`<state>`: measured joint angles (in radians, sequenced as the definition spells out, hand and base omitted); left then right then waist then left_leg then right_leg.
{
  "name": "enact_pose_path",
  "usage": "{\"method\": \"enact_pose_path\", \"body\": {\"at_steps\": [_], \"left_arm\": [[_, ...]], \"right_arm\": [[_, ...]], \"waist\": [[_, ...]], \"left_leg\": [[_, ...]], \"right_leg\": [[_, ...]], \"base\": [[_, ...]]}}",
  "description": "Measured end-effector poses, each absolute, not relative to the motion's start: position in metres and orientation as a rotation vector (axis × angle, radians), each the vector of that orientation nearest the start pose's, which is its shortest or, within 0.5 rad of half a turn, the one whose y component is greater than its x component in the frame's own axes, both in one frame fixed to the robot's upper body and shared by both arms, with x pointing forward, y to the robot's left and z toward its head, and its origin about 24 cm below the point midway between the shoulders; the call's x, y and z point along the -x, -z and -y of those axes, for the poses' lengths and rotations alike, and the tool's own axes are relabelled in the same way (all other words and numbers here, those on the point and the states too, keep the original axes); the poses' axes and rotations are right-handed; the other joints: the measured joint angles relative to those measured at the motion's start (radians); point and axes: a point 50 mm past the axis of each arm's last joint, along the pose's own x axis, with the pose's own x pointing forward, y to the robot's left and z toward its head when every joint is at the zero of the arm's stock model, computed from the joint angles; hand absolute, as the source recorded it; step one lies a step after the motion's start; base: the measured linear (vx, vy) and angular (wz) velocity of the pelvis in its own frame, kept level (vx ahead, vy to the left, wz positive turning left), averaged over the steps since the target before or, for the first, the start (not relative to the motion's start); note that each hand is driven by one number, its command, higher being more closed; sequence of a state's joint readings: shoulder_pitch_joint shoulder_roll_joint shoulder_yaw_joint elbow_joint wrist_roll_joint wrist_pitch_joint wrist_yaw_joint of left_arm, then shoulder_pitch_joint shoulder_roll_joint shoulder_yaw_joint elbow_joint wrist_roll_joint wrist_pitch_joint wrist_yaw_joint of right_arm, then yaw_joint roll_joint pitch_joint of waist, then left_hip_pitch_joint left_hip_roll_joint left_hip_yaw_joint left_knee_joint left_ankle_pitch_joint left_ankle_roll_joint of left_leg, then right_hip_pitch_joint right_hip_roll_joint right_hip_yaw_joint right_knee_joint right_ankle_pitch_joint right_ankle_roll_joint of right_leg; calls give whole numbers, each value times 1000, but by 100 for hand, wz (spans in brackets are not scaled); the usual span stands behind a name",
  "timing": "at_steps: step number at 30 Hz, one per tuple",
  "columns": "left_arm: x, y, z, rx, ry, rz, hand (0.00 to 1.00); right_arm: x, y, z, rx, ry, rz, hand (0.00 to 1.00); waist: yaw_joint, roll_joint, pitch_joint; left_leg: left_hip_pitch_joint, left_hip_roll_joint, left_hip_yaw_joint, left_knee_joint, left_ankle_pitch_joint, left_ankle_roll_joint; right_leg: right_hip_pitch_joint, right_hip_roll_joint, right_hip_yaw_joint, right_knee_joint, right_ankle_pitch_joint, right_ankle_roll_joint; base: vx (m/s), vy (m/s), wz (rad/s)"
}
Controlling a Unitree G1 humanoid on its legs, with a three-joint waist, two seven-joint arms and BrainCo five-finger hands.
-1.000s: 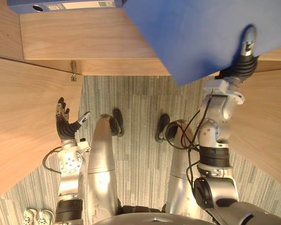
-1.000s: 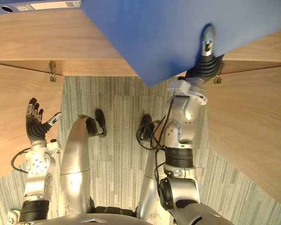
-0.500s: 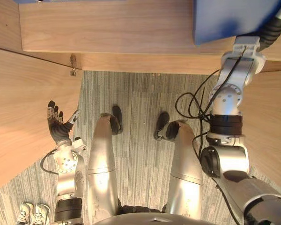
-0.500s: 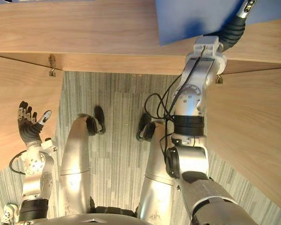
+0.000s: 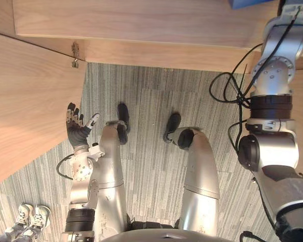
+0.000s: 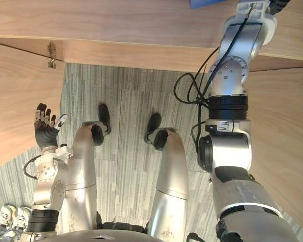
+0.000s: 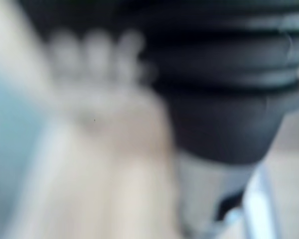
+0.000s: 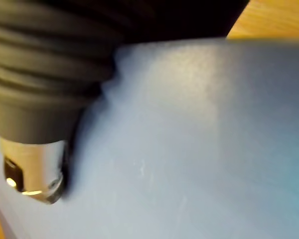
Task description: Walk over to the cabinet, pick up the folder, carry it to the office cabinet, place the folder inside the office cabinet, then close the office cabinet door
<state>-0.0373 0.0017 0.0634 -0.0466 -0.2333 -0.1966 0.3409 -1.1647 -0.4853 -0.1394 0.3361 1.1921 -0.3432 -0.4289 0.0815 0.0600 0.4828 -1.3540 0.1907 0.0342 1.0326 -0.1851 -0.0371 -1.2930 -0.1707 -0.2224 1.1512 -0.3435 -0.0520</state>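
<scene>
Looking down, we see the right arm stretched almost straight, up and forward into the cabinet (image 5: 156,50). Its forearm crosses the front edge of the wooden shelf (image 5: 141,20) and runs out at the top of both eye views. A corner of the blue folder (image 5: 250,3) shows there over the shelf, just beside that wrist.

In the right wrist view the right hand (image 8: 34,172) is on the folder. Its thumb lies flat on the broad blue face and clamps it, with the dark ribbed cover just over the folder's edge. The other fingers are behind the folder, and we cannot tell how they sit. The cabinet's wood shows past the folder's far edge.

The left arm is at our side with the elbow bent and the forearm raised. The left hand (image 5: 77,132) is held up and holds nothing. Its dark palm faces us, the fingers are straight and slightly spread, and the thumb stands apart toward the middle. It hovers over the grey carpet (image 5: 151,106), near the edge of the open left door (image 5: 25,101) without touching it.

A metal hinge (image 5: 74,54) sits where that door meets the cabinet. The right door (image 6: 285,131) stands open too. A pair of pale shoes (image 5: 31,218) shows on the carpet at the lower left.
</scene>
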Motion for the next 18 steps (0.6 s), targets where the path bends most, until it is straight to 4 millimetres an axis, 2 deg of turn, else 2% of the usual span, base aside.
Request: {"method": "enact_pose_path", "body": {"at_steps": [7, 9, 12, 14, 18], "left_arm": [[-256, -78, -180, 277, -394, 255, 0], [-257, -71, -181, 272, -398, 231, 0], [-273, -54, -177, 263, -403, 138, 0], [-286, -60, -171, 264, -387, 137, 0], [-290, -66, -171, 270, -393, 155, 0]], "right_arm": [[-329, -382, 235, -1118, 95, 953, 0], [-328, -382, 236, -1112, 96, 957, 0], [-329, -384, 229, -1059, 69, 955, 0], [-330, -383, 225, -1055, 55, 948, 0], [-332, -377, 224, -1058, 62, 933, 0]], "waist": [[1, 0, 0], [0, -4, -3], [-5, -4, -3], [-10, -5, -3], [-16, -5, -4]], "left_leg": [[0, 0, 0, -46, 41, -2], [0, 0, 0, -51, 43, -2], [2, 4, 1, -58, 50, -2], [2, 8, 2, -56, 51, 0], [20, 12, 5, -60, 51, 1]], "right_leg": [[1, 1, -15, -40, 29, -5], [1, 2, -15, -46, 32, -4], [6, 6, -16, -61, 48, -8], [10, 11, -16, -68, 55, -6], [30, 16, -15, -82, 60, -1]], "base": [[-13, 11, 1], [-3, 22, -1], [-4, 47, -4], [-10, 47, -7], [-19, 45, -6]]}}
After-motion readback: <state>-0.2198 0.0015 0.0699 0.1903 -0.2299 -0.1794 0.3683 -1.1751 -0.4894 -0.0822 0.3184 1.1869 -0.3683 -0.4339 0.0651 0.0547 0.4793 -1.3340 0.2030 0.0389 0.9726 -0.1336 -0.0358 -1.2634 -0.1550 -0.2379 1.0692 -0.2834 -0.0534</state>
